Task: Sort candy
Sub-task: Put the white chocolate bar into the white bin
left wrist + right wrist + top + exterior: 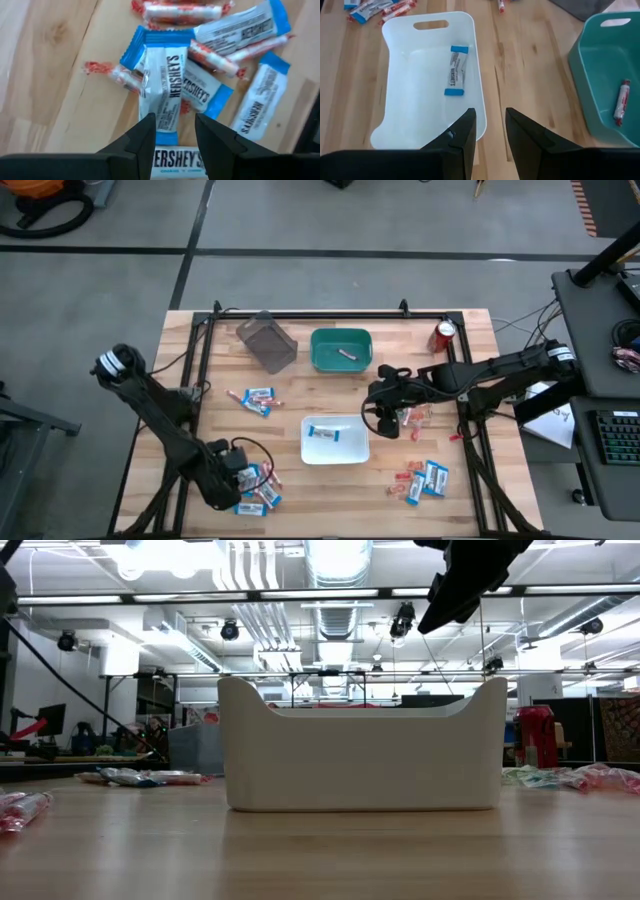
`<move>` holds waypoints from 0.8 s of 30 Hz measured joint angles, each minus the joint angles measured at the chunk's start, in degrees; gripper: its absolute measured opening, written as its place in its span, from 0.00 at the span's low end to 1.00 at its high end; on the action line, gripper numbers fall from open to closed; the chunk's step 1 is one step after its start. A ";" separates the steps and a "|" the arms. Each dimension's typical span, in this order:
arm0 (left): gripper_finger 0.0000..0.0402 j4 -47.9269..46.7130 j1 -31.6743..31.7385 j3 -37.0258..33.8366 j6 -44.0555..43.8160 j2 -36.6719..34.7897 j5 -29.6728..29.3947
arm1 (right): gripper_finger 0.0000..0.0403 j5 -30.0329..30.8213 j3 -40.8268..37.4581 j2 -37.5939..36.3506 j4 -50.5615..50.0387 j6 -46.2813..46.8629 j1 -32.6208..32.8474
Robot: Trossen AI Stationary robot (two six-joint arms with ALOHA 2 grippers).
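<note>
Candy lies in heaps on the wooden table. My left gripper (174, 125) (236, 478) is open and points down over the near-left heap (258, 492) of blue-and-white packets and red-ended sticks. Its fingertips stand on either side of the near end of the top packet (162, 85), and I see no touch. My right gripper (490, 120) (383, 418) is open and empty. It hangs above the table beside the white bin (306, 442), which holds one packet (455, 70). A stick (621, 102) lies in the green bin (325, 350).
More candy lies at the centre left (255, 398), under the right arm (415, 416) and near right (420, 480). A dark grey bin (266, 340) and a red can (445, 332) stand at the far edge. A black frame borders the table.
</note>
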 joint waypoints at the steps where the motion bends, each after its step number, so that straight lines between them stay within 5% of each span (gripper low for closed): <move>1: 0.30 -0.09 -0.02 0.00 -0.01 0.42 0.02 | 0.24 0.02 -0.12 0.00 0.10 0.00 0.00; 18: 0.30 -0.12 0.00 0.00 0.24 7.04 -0.95 | 0.24 0.11 -0.51 0.00 0.21 0.01 -0.02; 24: 0.19 -0.01 -0.03 0.02 1.36 6.97 -0.16 | 0.24 0.10 -0.63 0.00 0.25 0.02 -0.02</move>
